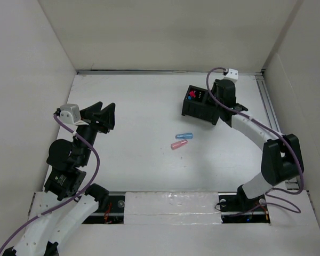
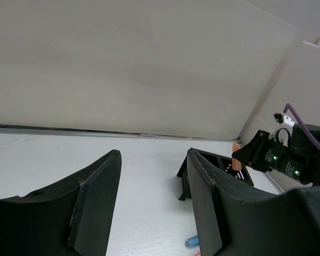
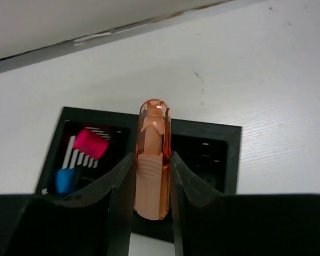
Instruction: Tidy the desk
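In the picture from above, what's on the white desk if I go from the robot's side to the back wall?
pink capsule → blue capsule → black box

Mine | arms [image 1: 69, 218]: white shells, black joints | fingers [image 2: 96, 208]: matte black wedges | cables [image 2: 294, 114]: purple | wrist cameras [image 1: 71, 112]: white boxes

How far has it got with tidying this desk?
Partly done. A pink piece and a blue piece already sit in the black organizer. The right gripper holds an orange capsule over it. A blue capsule and a pink capsule still lie on the desk; the left gripper is open, empty.
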You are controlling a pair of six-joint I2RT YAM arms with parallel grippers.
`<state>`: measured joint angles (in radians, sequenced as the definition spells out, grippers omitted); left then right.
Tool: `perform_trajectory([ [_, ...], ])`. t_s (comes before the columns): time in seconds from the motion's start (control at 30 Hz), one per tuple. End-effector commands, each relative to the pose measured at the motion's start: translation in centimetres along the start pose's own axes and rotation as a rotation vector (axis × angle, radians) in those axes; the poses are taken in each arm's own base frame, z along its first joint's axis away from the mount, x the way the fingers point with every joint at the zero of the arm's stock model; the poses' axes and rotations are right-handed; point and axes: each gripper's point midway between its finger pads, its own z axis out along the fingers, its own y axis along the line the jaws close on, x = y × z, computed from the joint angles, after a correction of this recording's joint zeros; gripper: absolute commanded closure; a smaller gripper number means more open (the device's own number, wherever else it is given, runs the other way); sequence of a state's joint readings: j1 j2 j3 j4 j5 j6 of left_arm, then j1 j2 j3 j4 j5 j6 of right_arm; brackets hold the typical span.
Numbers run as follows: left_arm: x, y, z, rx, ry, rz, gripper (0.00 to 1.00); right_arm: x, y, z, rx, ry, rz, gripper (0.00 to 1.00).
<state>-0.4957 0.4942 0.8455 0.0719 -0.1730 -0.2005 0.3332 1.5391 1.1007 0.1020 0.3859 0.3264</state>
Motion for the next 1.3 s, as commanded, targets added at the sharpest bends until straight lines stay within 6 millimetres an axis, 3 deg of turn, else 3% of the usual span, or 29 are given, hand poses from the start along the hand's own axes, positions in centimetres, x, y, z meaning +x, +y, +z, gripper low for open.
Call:
perform_trajectory([
  [0.0,-1.4,-0.6,0.0,0.027,-0.055,-0.021,0.51,-3.1,-1.8,1.4,0.049,-0.085,0.037,0.91],
  [0.13,-1.0,-0.8,0.3,0.032,-0.036,-0.018,0.51,-3.2,-2.7,2.4,0.060,-0.090,0.030,0.89],
  [0.2,-0.9,-0.7,0.4,0.031,-0.034,-0.017,0.51,-2.9,-3.3,2.6,0.091,-0.080,0.020,0.84],
  [0.33,-0.7,-0.6,0.5,0.026,-0.032,-0.015,0.51,-2.7,-2.4,1.7,0.080,-0.067,0.031,0.50],
  [0.43,-0.7,-0.7,0.6,0.028,-0.028,-0.016,0.51,-2.4,-0.8,0.2,0.034,-0.072,0.022,0.41],
  [0.5,-0.6,-0.7,0.6,0.027,-0.025,-0.015,0.51,-2.4,0.0,-1.3,0.013,-0.080,0.034,0.40],
  [0.53,-0.5,-0.8,0.6,0.032,-0.022,-0.016,0.51,-2.2,0.5,-2.0,-0.003,-0.079,0.040,0.44],
  [0.57,-0.6,-0.9,0.6,0.035,-0.026,-0.019,0.51,-2.6,2.3,-3.6,-0.058,-0.098,0.051,0.53],
  [0.6,-0.6,-0.8,0.6,0.033,-0.025,-0.017,0.51,-0.8,2.8,-4.4,-0.087,-0.073,0.055,0.63],
  [0.63,-0.5,-0.7,0.6,0.028,-0.023,-0.015,0.51,-0.1,3.9,-5.2,-0.133,-0.065,0.053,0.83],
  [0.67,-0.4,-0.6,0.7,0.023,-0.022,-0.014,0.51,3.2,7.2,-7.6,-0.279,-0.008,0.033,0.97],
  [0.7,-0.4,-0.6,0.7,0.024,-0.020,-0.014,0.51,4.6,8.2,-8.5,-0.326,0.022,0.017,1.00],
  [0.73,-0.4,-0.6,0.6,0.024,-0.021,-0.014,0.51,4.6,8.2,-8.5,-0.326,0.022,0.017,1.00],
  [0.77,-0.6,-0.7,0.6,0.027,-0.025,-0.015,0.51,6.7,9.8,-9.9,-0.379,0.069,-0.003,1.00],
  [0.87,-0.4,-0.5,0.7,0.018,-0.022,-0.012,0.51,13.2,10.2,-12.1,-0.421,0.210,-0.085,1.00],
  [0.97,-0.4,-0.7,0.7,0.029,-0.020,-0.013,0.51,18.5,8.9,-13.1,-0.423,0.350,-0.168,0.87],
  [1.03,-0.2,-0.6,0.8,0.021,-0.016,-0.011,0.51,21.0,8.0,-13.8,-0.413,0.423,-0.198,0.65],
  [1.1,-0.1,-0.5,0.9,0.015,-0.011,-0.009,0.51,22.3,8.4,-14.6,-0.442,0.462,-0.196,0.45],
  [1.13,-0.2,-0.6,0.9,0.019,-0.012,-0.009,0.51,22.8,8.5,-14.8,-0.457,0.474,-0.187,0.39],
  [1.2,-0.1,-0.6,0.9,0.023,-0.011,-0.009,0.51,23.2,9.1,-14.9,-0.475,0.475,-0.182,0.31],
  [1.27,0.0,-0.5,1.0,0.018,-0.009,-0.007,0.51,23.3,9.9,-14.9,-0.489,0.483,-0.175,0.29],
])
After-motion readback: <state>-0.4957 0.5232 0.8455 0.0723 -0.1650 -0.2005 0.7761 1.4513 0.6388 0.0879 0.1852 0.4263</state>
